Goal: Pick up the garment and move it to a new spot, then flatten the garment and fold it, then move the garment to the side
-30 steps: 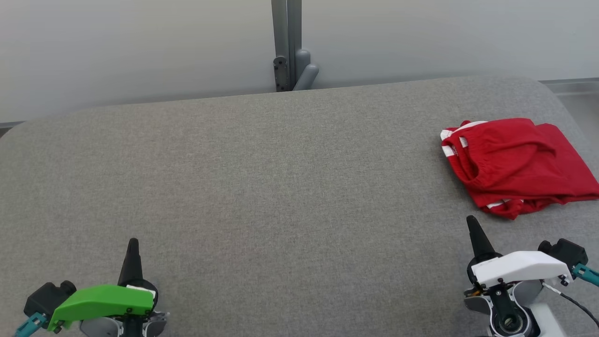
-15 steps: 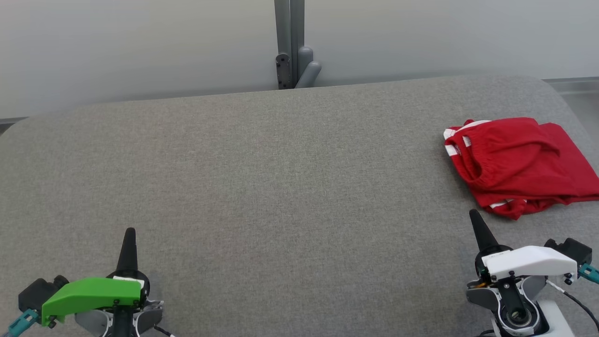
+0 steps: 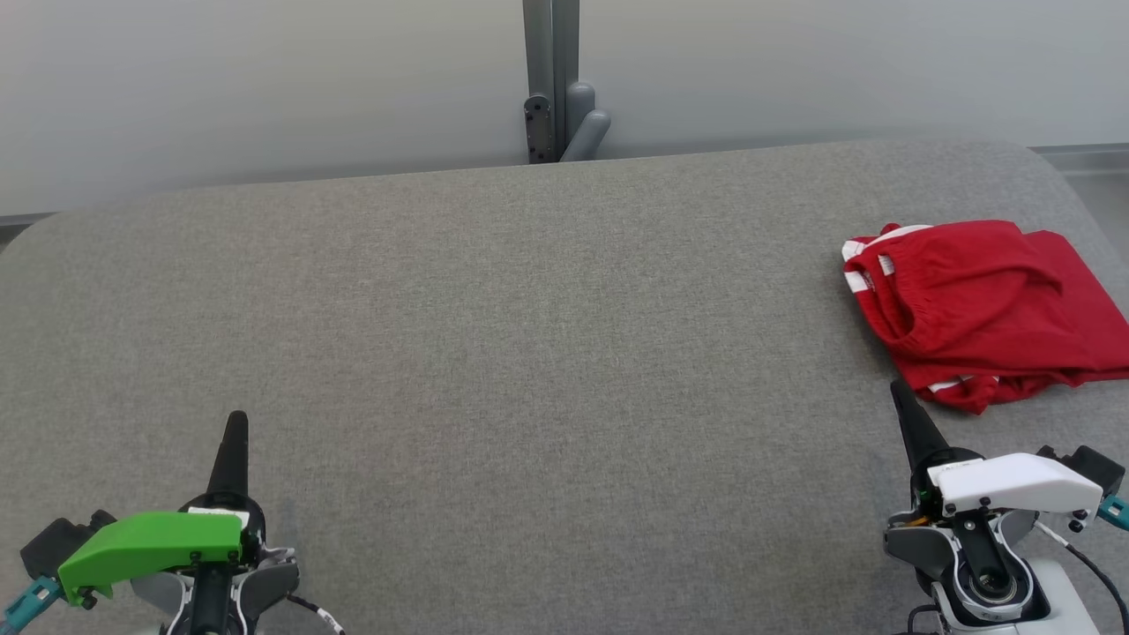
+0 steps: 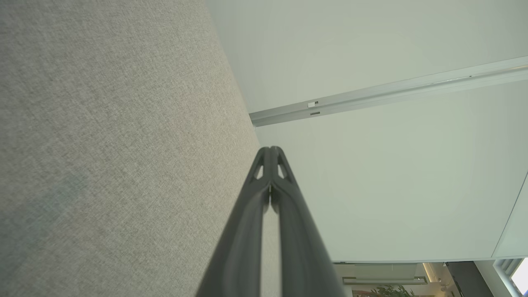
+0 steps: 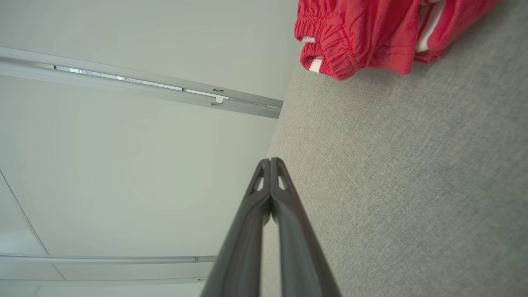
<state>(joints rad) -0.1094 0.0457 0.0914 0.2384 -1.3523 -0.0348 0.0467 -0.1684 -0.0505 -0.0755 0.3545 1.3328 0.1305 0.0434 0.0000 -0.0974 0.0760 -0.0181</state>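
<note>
Both hands have crept up the head view since a sec ago and drifted outward: L hand to the left, R hand to the right. The whole scene also slid slightly right, so the cam turned too. Garment lies as before. It's red w/ white stripes, folded into a rumpled stack w/ the elastic waistband toward the left. It sits on the desk at the far right, its right edge cut by the frame.

R hand's tip is near the garment's near edge but apart from it, w/ only bare grey cloth btwn them. L hand is well apart, across the desk. Each hand's fingers are pressed together, tips meeting, nothing pinched — plain in both wrist views. Neither tip touches the desk. Behind the desk are a pale wall and a grey post w/ a rounded fitting at its foot.
</note>
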